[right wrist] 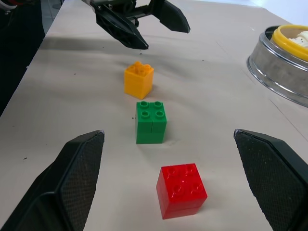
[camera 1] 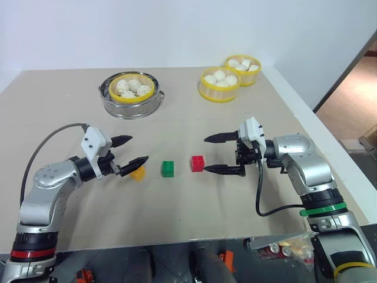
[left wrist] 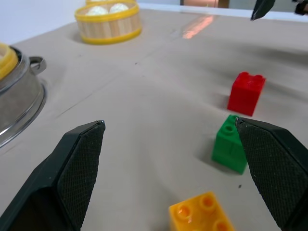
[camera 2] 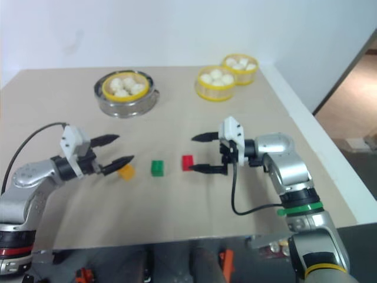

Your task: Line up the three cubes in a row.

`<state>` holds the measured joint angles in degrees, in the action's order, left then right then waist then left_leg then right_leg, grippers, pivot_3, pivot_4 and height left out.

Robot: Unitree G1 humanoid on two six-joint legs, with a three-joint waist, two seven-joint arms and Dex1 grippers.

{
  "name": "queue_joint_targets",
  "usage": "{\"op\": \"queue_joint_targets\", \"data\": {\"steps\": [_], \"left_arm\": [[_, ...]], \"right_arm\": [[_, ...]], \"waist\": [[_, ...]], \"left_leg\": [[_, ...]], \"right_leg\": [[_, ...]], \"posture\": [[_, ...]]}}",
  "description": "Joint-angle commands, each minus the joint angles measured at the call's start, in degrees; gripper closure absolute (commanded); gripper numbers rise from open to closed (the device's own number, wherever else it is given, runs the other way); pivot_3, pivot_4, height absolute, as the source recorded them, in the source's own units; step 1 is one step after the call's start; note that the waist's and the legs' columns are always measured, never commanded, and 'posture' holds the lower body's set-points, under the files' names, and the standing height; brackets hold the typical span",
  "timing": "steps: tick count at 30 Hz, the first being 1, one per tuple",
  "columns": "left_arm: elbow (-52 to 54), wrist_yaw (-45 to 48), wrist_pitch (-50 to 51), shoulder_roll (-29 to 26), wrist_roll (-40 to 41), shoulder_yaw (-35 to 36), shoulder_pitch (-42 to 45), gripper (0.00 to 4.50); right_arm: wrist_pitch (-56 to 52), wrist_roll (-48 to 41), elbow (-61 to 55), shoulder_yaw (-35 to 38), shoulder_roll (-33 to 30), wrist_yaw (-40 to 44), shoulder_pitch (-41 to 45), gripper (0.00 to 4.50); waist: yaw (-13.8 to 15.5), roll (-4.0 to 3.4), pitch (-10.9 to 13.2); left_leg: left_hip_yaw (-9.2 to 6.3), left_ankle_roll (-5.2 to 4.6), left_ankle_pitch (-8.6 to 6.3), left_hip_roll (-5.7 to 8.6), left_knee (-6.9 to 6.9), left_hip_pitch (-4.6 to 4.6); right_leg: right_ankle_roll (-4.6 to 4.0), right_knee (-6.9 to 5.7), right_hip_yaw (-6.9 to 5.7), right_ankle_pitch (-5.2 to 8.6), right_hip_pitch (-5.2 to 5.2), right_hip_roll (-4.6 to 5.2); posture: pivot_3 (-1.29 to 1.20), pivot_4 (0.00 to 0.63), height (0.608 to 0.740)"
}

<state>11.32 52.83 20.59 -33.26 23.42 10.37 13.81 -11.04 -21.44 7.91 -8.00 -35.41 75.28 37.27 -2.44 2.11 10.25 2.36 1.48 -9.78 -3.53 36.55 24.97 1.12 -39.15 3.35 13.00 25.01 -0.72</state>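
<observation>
white wall (camera 1: 177, 29), beige table (camera 1: 194, 200)

The left arm reaches in from the left side, forearm angled toward the middle, its wrist carrying a white camera block with a grey cable arching back behind it. The left gripper (camera 1: 131, 151) points roughly level toward the centre, its two black fingers spread wide apart with nothing between them. The right arm bends in from the right side, elbow out, wrist turned inward. The right gripper (camera 1: 213, 154) points toward the left one, tilted slightly downward, its fingers likewise spread wide and empty.
</observation>
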Motion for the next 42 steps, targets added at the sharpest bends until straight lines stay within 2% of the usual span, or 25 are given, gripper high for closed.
{"op": "queue_joint_targets", "data": {"steps": [1, 9, 21, 27, 33, 34, 42], "left_arm": [[1.9, -1.0, 0.1, -1.6, 1.0, 1.8, -1.8, 0.02], [6.6, -7.2, 1.1, 1.6, 3.1, 2.2, -6.9, 0.02], [10.0, -16.2, 0.8, 6.4, -1.0, -2.1, -12.2, 0.02], [10.3, -18.2, 1.4, 7.1, -1.7, -3.2, -13.7, 0.02], [9.9, -18.7, 1.7, 7.0, -1.7, -3.9, -13.9, 0.02], [9.5, -18.8, 1.7, 7.0, -1.6, -3.7, -13.7, 0.54], [7.2, -19.4, 2.6, 6.6, -2.0, -3.1, -12.6, 3.19]], "right_arm": [[1.0, 0.2, -0.3, 1.1, -0.3, 0.7, 1.4, 0.0], [0.8, 0.4, -1.1, 1.5, -0.8, 1.0, 0.4, 0.0], [0.1, -0.8, -1.4, 1.9, -0.6, 0.7, 0.1, 0.0], [-5.0, -7.3, -3.3, 4.9, 3.0, -1.0, 0.8, 0.0], [-4.6, -6.2, -2.8, 4.5, 2.9, -0.2, 1.4, 0.0], [-4.2, -5.8, -2.5, 4.4, 2.8, -0.1, 1.5, 0.0], [-2.6, -4.0, -1.3, 4.1, 2.8, 0.4, 1.4, 0.0]], "waist": [[-0.2, 0.0, 0.0], [-0.1, 0.0, 0.0], [-0.1, 0.0, 0.0], [-0.2, 0.0, 0.0], [-0.1, 0.0, 0.0], [-0.1, 0.0, 0.0], [-0.1, 0.0, 0.0]], "left_leg": [[0.01, 0.0, 0.01, -0.01, 0.0, -0.01], [0.06, -0.01, 0.02, -0.04, -0.02, -0.01], [0.08, -0.01, 0.02, -0.03, -0.03, -0.06], [0.07, -0.01, 0.02, -0.03, -0.05, -0.07], [0.08, -0.01, 0.01, -0.02, -0.05, -0.05], [0.08, -0.01, 0.01, -0.02, -0.05, -0.05], [0.08, -0.01, 0.01, -0.02, -0.05, -0.06]], "right_leg": [[-0.02, 0.0, 0.0, -0.02, 0.01, -0.01], [-0.03, 0.01, 0.04, -0.03, 0.02, -0.01], [-0.08, 0.01, 0.07, -0.02, 0.01, -0.01], [-0.06, 0.01, 0.08, -0.04, 0.01, -0.03], [-0.12, 0.03, 0.09, 0.0, 0.02, -0.01], [-0.17, 0.03, 0.09, 0.03, 0.02, -0.01], [-0.17, 0.03, 0.08, 0.03, 0.02, -0.02]], "posture": [[0.0, 0.15, 0.74], [0.0, 0.15, 0.74], [0.0, 0.15, 0.74], [0.0, 0.15, 0.74], [0.0, 0.15, 0.74], [0.0, 0.15, 0.74], [0.0, 0.15, 0.74]]}}
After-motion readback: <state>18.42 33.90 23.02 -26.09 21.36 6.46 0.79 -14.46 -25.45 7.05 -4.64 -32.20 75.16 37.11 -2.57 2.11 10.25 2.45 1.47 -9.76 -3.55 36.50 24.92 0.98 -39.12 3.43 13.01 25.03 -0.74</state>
